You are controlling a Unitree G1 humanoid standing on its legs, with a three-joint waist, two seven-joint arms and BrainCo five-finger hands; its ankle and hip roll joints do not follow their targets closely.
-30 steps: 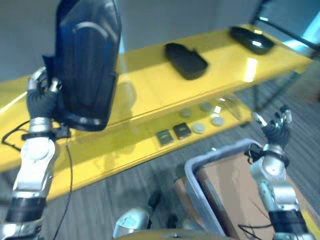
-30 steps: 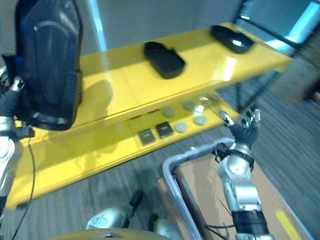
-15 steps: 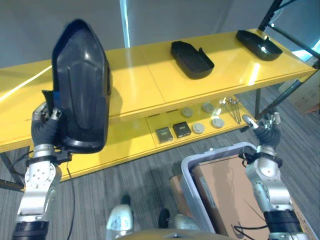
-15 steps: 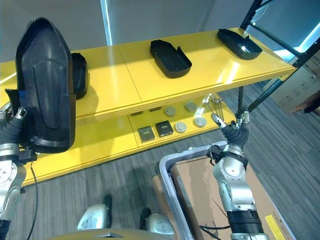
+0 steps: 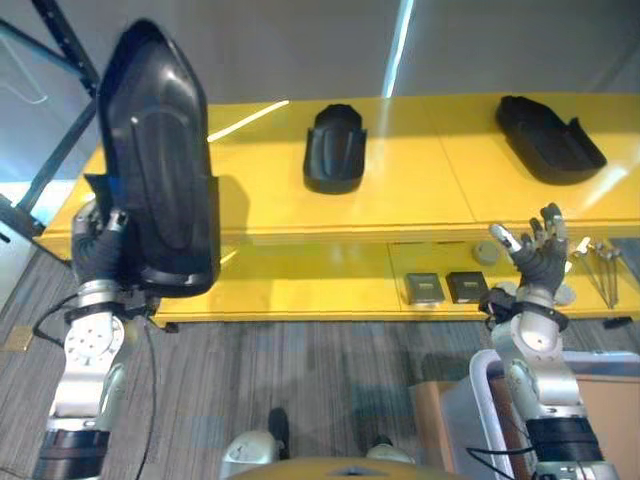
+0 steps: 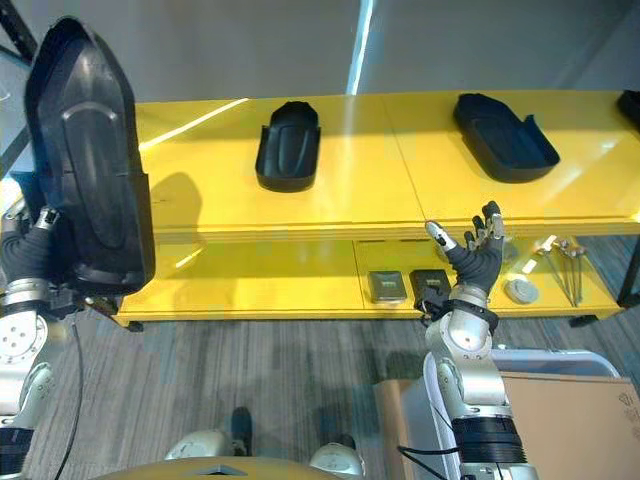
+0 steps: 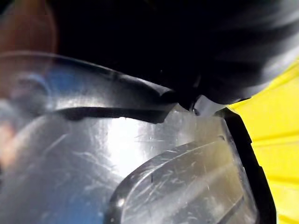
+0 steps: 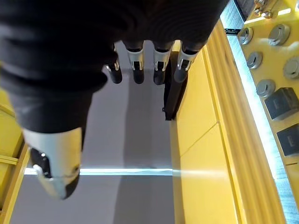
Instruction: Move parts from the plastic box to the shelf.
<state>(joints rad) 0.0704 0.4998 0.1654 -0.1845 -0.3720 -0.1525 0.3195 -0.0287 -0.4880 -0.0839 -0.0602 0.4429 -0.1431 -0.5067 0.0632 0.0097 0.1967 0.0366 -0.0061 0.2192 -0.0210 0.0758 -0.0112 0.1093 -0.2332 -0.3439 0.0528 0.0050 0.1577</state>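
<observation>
My left hand (image 5: 97, 250) is shut on the lower edge of a large black moulded part (image 5: 155, 180), which it holds upright in front of the left end of the yellow shelf (image 5: 420, 195). That part's glossy surface (image 7: 140, 177) lies close against the left wrist view. My right hand (image 6: 470, 258) is open, its fingers (image 8: 135, 63) straight and spread, holding nothing. It is raised before the shelf's lower tier, above the grey-rimmed plastic box (image 6: 560, 358) with brown cardboard in it at the lower right.
Three black parts (image 5: 335, 150) (image 5: 550, 140) lie on the shelf's top tier. On the lower tier are two small dark boxes (image 5: 427, 288), round discs (image 6: 520, 290) and bolts (image 6: 565, 270). Grey carpet lies in front of the shelf.
The camera has swung left, so the shelf's left end has come into sight. My left hand still holds the large part upright; my right hand stays open.
</observation>
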